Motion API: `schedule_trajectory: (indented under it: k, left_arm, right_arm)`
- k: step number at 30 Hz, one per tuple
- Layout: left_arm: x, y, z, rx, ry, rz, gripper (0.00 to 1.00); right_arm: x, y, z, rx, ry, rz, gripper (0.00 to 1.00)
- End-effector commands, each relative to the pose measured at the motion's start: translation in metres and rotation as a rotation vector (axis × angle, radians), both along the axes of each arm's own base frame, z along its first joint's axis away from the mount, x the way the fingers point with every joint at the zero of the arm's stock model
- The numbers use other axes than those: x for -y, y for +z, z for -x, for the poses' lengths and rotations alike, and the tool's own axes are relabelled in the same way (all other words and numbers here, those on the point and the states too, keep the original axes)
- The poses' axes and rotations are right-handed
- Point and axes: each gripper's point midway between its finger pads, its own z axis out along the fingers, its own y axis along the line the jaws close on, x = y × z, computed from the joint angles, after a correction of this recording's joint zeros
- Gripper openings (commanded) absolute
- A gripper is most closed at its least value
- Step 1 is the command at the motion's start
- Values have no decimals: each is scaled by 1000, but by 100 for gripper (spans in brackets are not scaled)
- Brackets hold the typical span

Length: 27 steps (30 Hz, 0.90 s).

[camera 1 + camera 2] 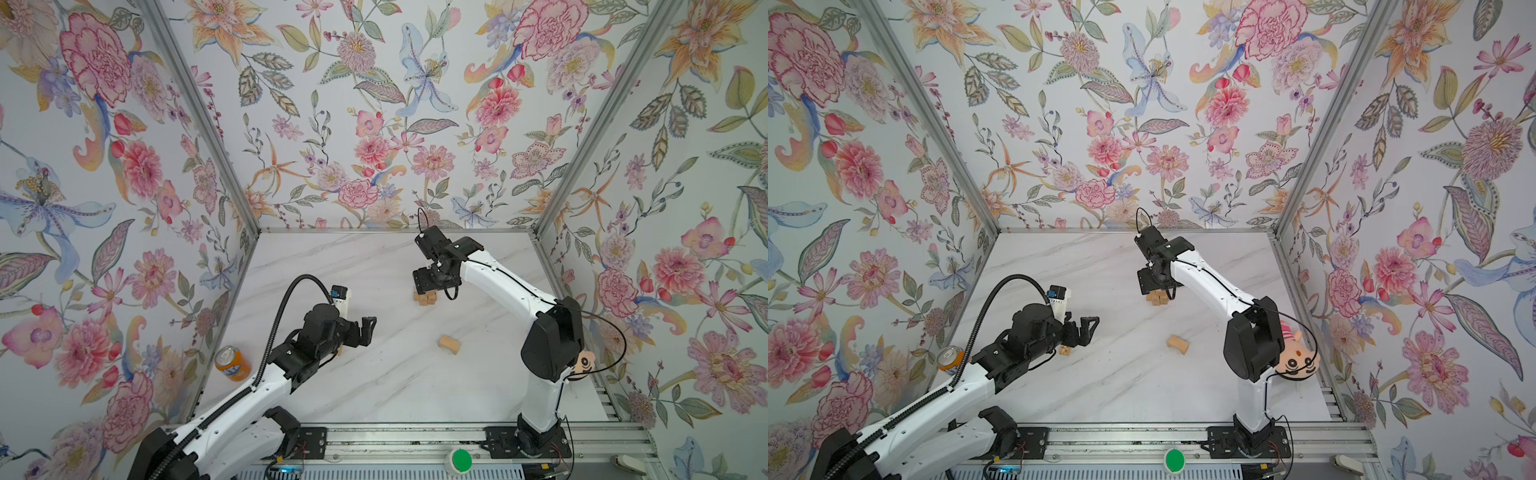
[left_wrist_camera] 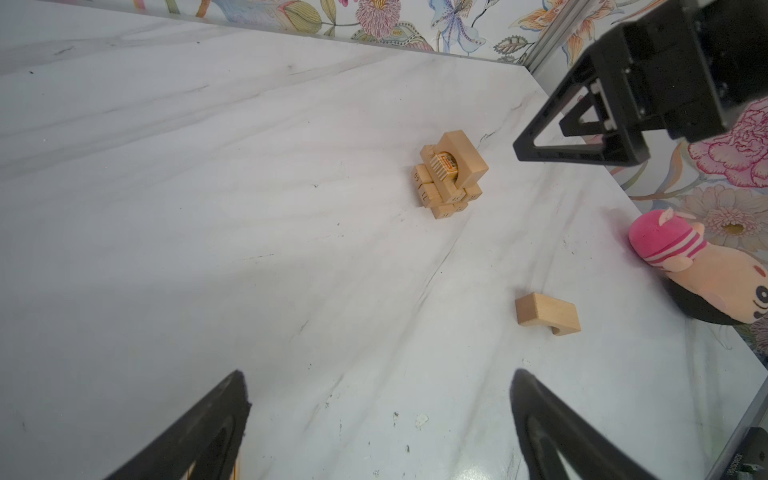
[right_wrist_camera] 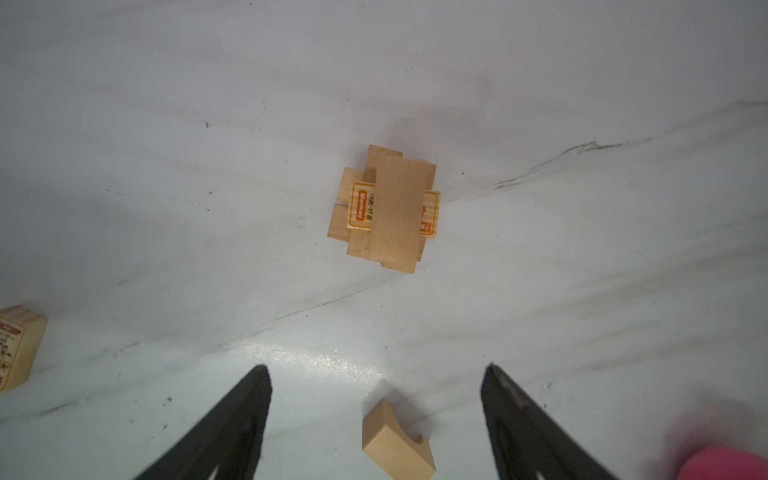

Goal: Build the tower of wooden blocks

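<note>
**Marble table (image 1: 374, 395) ringed by flowered walls holds a small block tower (image 1: 426, 297)**

In both top views the tower sits near the middle of the frame, crossed layers topped by an arched block. The right gripper (image 3: 376, 366) hangs just above it, fingers spread, holding nothing. A loose arched block (image 1: 450, 344) lies well apart, lower in the frame. The left gripper (image 2: 379, 374), left of centre, is spread wide and empty, a printed block (image 1: 1065, 350) just beneath it.
</note>
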Motion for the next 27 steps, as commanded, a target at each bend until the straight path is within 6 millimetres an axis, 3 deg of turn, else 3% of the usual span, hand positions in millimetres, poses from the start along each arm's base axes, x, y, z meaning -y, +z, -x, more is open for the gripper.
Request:
schedule_trajectory:
  k: [1,13,22,27]
  left_arm:
    - [-9,-18,12,-55,48,-25,99]
    - [7,-35,42,-96,52,-32,99]
    - [24,-44,49,-104,32,-42,99]
    - [26,-45,47,-98,32,-51,99]
  right_arm:
    - [5,10,16,34,2,-36,82]
    - [40,-15,75,17,-42,-109,82]
    - [63,-33,95,-5,-96,-149,83]
    - [68,-37,96,-16,-117,-155,82]
